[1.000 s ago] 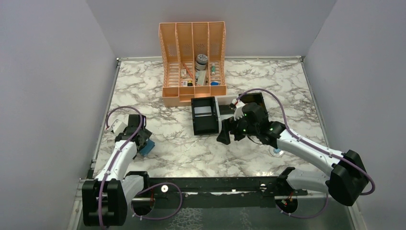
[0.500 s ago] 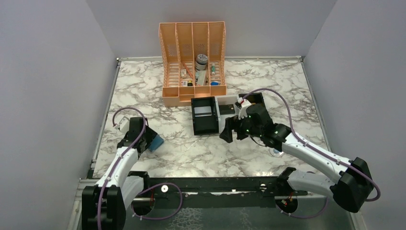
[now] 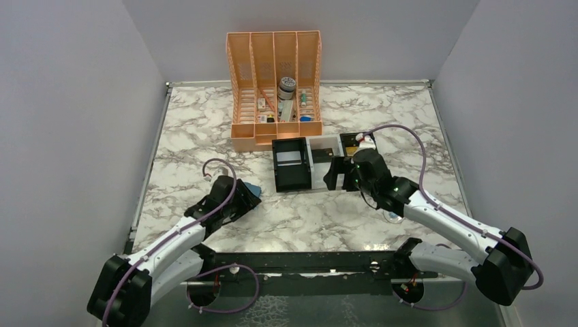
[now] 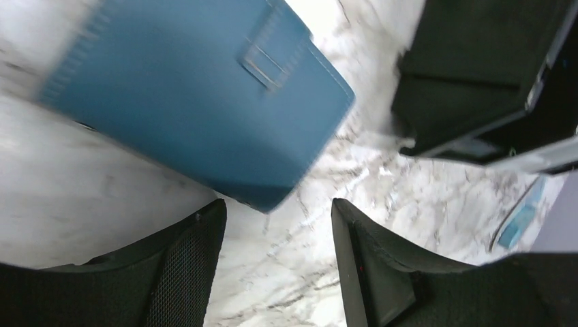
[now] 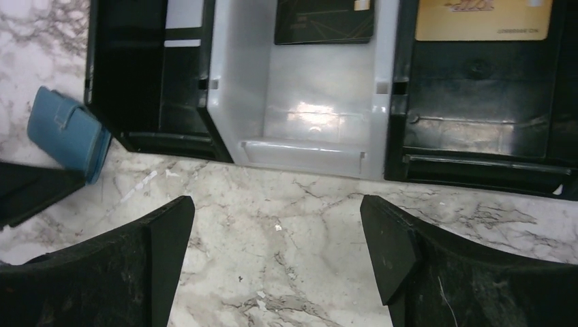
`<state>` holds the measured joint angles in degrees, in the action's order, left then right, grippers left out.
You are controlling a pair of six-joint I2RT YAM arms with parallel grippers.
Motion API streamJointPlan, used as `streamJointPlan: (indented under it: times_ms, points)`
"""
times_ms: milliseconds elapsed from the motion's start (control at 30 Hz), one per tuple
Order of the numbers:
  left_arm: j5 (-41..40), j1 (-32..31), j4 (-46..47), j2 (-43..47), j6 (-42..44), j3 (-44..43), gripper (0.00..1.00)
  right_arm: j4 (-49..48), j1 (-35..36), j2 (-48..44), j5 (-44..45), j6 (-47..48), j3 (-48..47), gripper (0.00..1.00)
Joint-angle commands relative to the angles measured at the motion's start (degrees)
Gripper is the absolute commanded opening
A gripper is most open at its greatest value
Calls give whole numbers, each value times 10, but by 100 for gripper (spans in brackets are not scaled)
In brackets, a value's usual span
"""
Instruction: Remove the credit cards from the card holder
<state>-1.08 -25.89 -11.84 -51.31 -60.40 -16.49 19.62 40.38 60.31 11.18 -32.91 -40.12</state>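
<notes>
The card holder (image 4: pixel 198 95), a flat blue sleeve of smooth, stitched material with a small tab (image 4: pixel 272 58), lies folded on the marble table (image 5: pixel 307 231) just left of the tray (image 5: pixel 300 146), probably set there for opening. The left gripper (image 4: pixel 276 211) has its jaws apart on either side of the holder's near corner, not clamped. A stiff gold credit card (image 5: pixel 482 19) lies in the tray's right compartment and a dark card (image 5: pixel 324 20) in the middle one. The right gripper (image 5: pixel 276 204) hangs spread wide over the tray's near edge, holding nothing.

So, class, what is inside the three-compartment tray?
The tray holds a silver-white card in its left compartment, a dark card in the middle, a gold card on the right. Anything beneath the cards is covered.
</notes>
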Motion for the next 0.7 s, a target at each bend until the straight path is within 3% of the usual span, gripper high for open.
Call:
streamJointPlan:
  times_ms: [0,167,233,400,467,667]
  points:
    - [-4,-82,-63,-11,-43,42,62,16,-21,4,56,-49,-9,95]
    - [-45,-105,-80,14,-63,17,71,20,-27,-8,41,-56,-12,95]
    - [-98,-105,-130,28,-47,-28,77,28,-27,-12,36,-48,-18,95]
    - [-288,-94,-239,21,47,-168,99,70,-27,-12,45,-39,-43,95]
    - [-320,-60,-241,-16,104,-208,99,80,-27,-9,55,-34,-52,95]
    - [-153,99,-147,-175,250,-271,99,81,-27,8,42,-19,-63,95]
